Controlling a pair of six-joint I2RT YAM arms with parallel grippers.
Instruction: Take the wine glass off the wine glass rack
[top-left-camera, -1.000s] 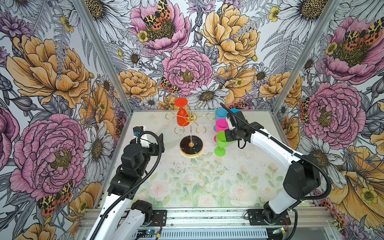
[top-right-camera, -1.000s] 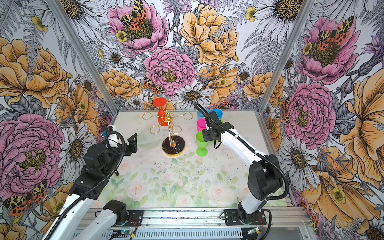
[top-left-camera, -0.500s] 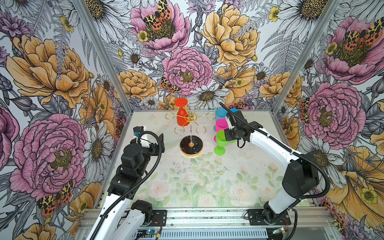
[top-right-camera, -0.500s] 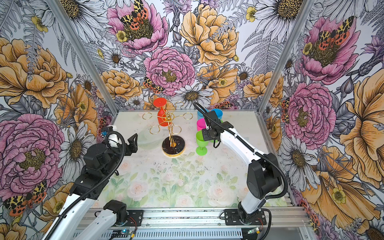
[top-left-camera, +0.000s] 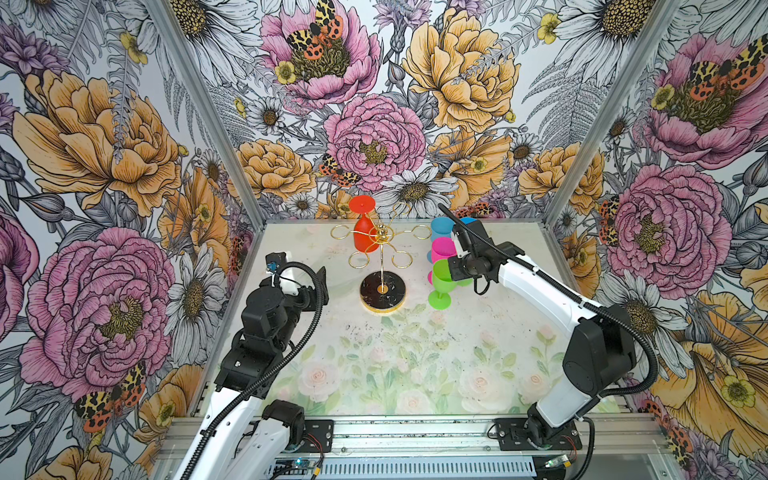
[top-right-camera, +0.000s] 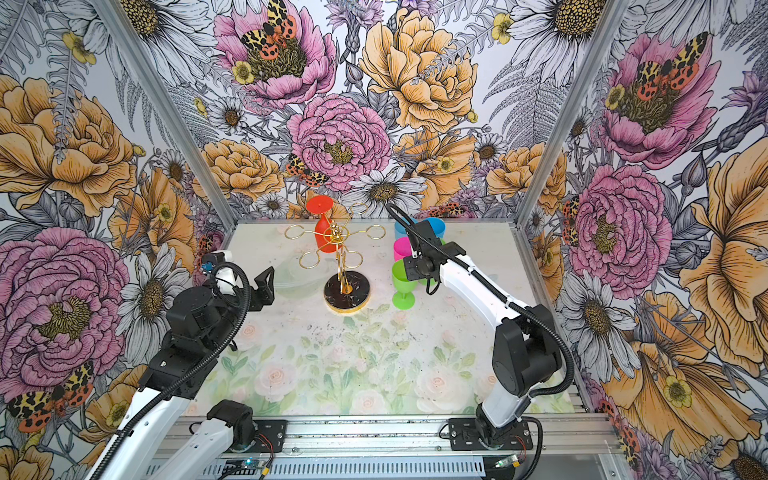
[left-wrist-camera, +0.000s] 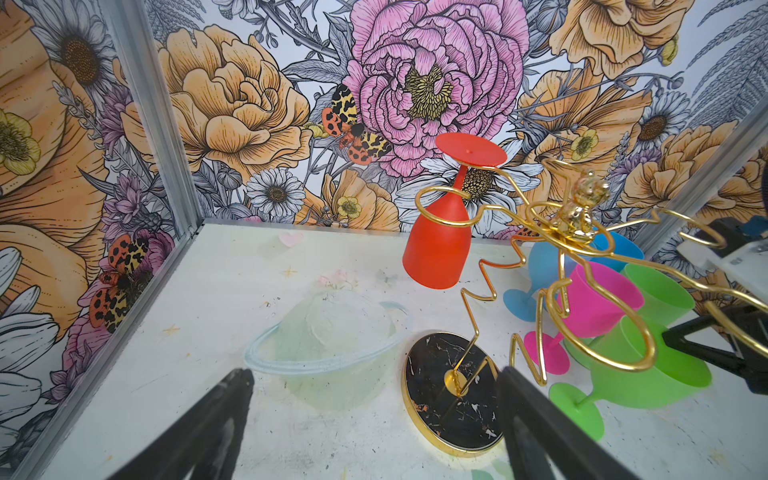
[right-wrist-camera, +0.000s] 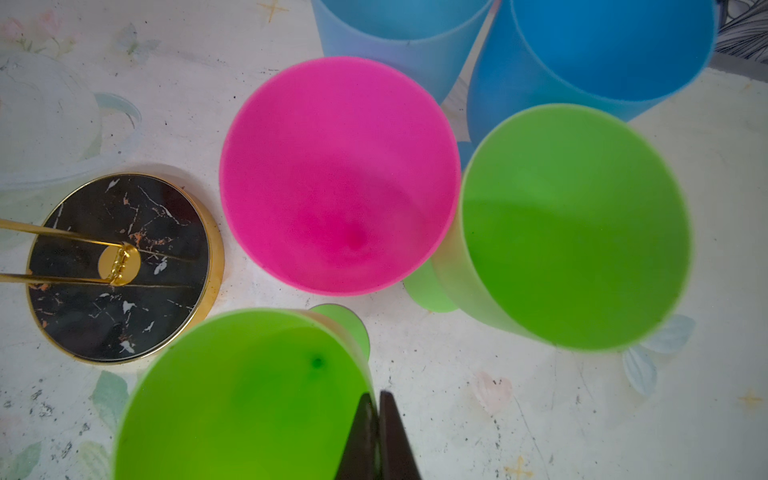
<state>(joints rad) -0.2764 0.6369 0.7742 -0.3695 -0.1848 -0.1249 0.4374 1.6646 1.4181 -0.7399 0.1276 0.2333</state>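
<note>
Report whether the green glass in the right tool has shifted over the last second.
No. In both top views the green glass sits at the same spot beside the rack base, the right tool still pinching its rim.

Claw (right-wrist-camera: 377, 397) closed: black fingers (right-wrist-camera: 392, 440) almost together, rim wall of green wine glass (right-wrist-camera: 245, 399) pinched between them. Glass mouth turned to camera, its foot glimpsed past rim. Pink glass (right-wrist-camera: 336, 174) stood just ahead of claw. Second green glass (right-wrist-camera: 573, 224) set beside pink one, rims touching. Two blue glasses (right-wrist-camera: 602, 45) placed farthest from claw. Black marbled, gold-rimmed base of wine glass rack (right-wrist-camera: 120, 266) seen on table (right-wrist-camera: 540, 415), close beside held glass, gold wire fixed at centre.
</note>
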